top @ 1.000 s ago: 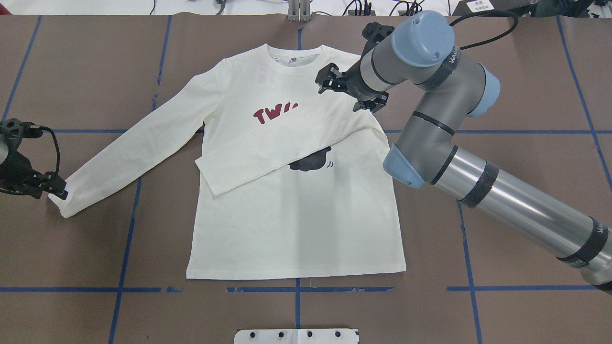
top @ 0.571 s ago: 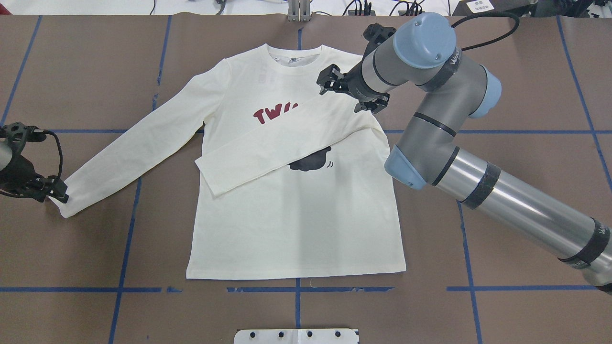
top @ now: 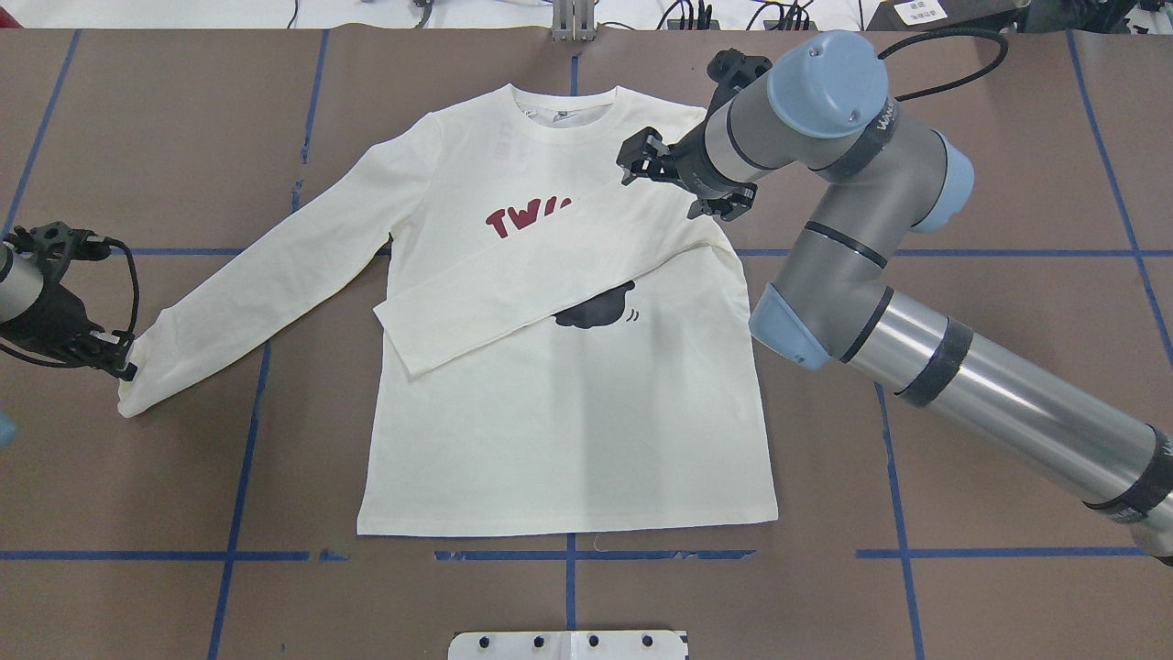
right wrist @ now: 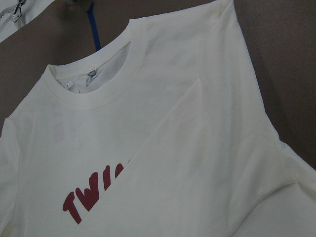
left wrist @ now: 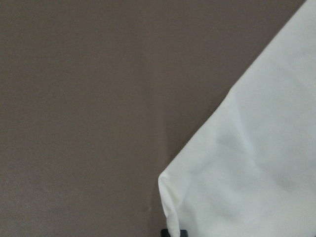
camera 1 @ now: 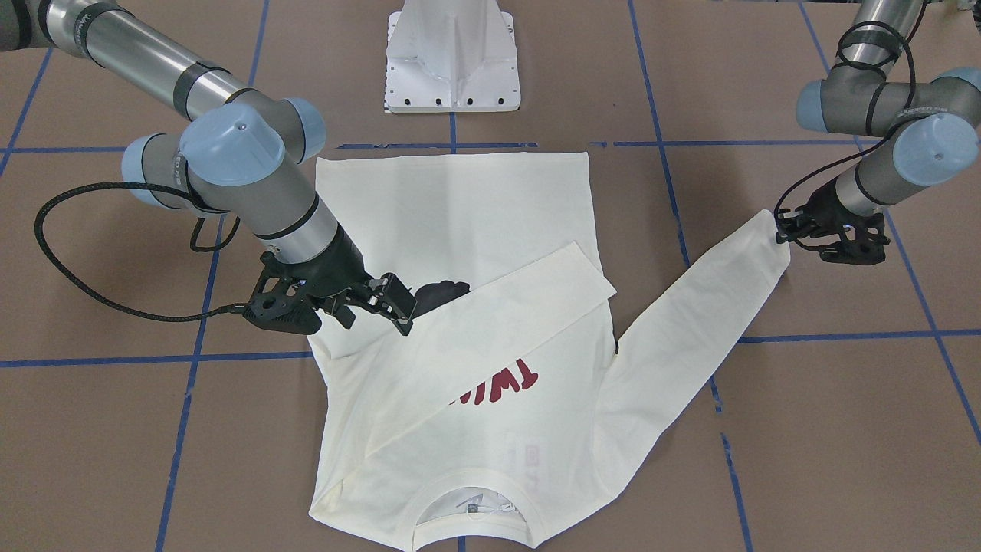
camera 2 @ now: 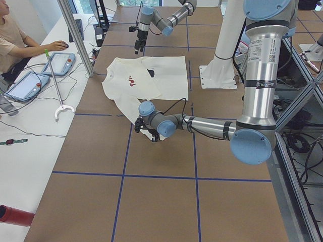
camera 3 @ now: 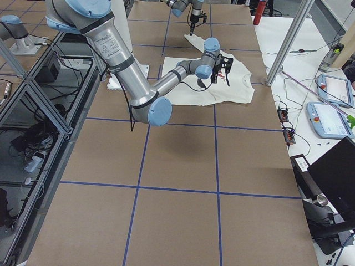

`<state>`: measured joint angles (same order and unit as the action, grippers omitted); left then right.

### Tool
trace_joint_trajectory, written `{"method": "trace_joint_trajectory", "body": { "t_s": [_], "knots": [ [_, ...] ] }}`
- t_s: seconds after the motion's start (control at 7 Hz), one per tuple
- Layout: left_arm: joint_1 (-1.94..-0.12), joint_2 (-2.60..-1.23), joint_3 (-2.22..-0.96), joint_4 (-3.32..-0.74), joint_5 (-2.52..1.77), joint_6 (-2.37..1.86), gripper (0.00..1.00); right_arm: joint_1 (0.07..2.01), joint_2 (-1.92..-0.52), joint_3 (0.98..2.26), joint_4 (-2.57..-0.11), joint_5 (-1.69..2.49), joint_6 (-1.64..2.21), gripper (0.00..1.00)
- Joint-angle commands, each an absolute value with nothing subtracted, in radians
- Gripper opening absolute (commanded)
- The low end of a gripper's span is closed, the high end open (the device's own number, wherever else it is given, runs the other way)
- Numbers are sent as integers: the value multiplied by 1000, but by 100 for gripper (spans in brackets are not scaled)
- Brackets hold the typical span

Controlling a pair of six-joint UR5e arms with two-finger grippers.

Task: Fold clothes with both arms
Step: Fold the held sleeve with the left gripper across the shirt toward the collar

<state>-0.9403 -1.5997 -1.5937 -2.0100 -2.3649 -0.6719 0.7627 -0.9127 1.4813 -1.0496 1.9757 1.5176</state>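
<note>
A: Where is the shirt (top: 568, 440) being kept?

B: It is being borne flat, front up, by the table (top: 137, 137), about mid-table. With the overhead view read as a clock, it is being shown with its collar (top: 568, 128) at 12. The folded sleeve (top: 513, 289) is being laid across the chest from 2 toward 8. The free sleeve (top: 275, 266) is being stretched out toward 8.

A: How are the grippers being held?

B: The left gripper (top: 124, 359) is being held pinched, it seems, on the free sleeve's cuff (top: 137, 385). The right gripper (top: 635, 160) is being held spread and empty above the shoulder at 1.

A: How is the cloth being judged?

B: As light, soft and limp: sagging and dragging are being expected wherever it is lifted. Hold is best being taken at the cuff, shoulder seams or hem corners, never mid-panel.

A: What is being found in the way?

B: The right arm (top: 916, 357) is being reached in from 4, beside the shirt's 3 o'clock edge. A sleeve swung across could be met by its gripper. A plate (top: 568, 644) is being left at 6, well apart. Tape (top: 137, 555) is being counted no hindrance.
</note>
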Motion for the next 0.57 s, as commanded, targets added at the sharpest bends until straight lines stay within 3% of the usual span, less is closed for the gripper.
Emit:
{"method": "trace_joint_trajectory", "body": {
  "t_s": [0.0, 0.43],
  "knots": [
    [-981, -1679, -1661, -1997, -2520, -713, 0, 802, -1050, 1654, -1055, 1997, 1513, 99],
    [-967, -2140, -1553, -1934, -2565, -1130, 0, 952, -1243, 1828, -1055, 2161, 1390, 100]
  ]
}}
